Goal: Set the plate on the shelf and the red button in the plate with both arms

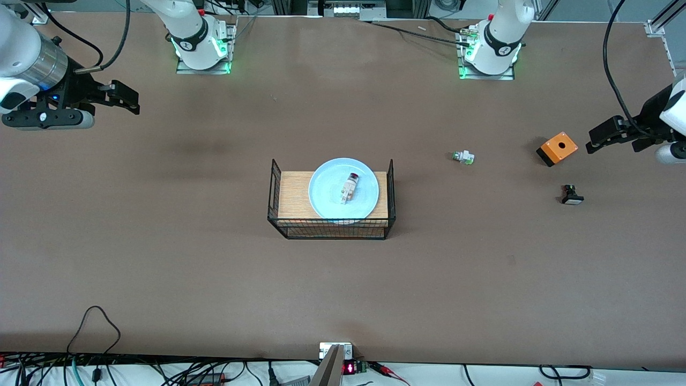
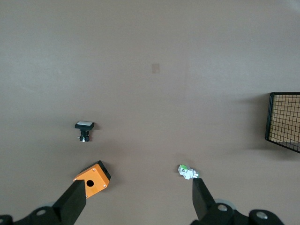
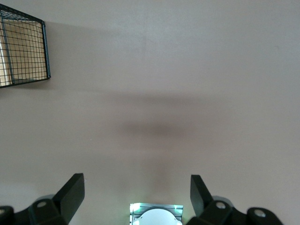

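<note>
The round pale-blue plate sits on the wire-sided wooden rack, with the small red-capped push button lying on it, well apart from both tools. The left tool and right tool hover wide open over bare brown worktop. The plate looks stiff and slick, best gripped at the rim; the button looks light and likely to roll, best pinched across its white body.
</note>
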`<control>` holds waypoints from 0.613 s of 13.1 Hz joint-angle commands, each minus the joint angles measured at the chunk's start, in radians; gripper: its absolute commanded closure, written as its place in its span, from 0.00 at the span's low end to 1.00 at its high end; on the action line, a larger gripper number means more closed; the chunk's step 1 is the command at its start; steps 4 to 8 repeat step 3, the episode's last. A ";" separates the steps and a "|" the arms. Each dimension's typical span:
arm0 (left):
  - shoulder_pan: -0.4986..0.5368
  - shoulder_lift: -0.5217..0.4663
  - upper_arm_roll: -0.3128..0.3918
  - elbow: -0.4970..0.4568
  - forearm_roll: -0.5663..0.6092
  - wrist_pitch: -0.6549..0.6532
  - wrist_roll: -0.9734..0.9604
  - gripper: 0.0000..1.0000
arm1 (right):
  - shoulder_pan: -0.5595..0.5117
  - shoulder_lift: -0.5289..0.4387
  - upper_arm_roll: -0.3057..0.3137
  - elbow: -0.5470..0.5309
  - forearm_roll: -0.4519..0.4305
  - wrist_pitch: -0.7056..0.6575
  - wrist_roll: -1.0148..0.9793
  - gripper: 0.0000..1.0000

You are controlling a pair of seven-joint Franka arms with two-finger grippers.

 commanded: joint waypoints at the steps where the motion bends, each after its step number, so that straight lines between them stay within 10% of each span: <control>1: -0.008 -0.027 0.008 -0.026 0.001 -0.001 0.026 0.00 | -0.005 0.020 0.005 0.033 0.002 -0.012 -0.009 0.00; 8: -0.006 -0.027 0.010 -0.026 0.001 -0.001 0.026 0.00 | -0.010 0.020 0.003 0.033 0.002 -0.012 -0.012 0.00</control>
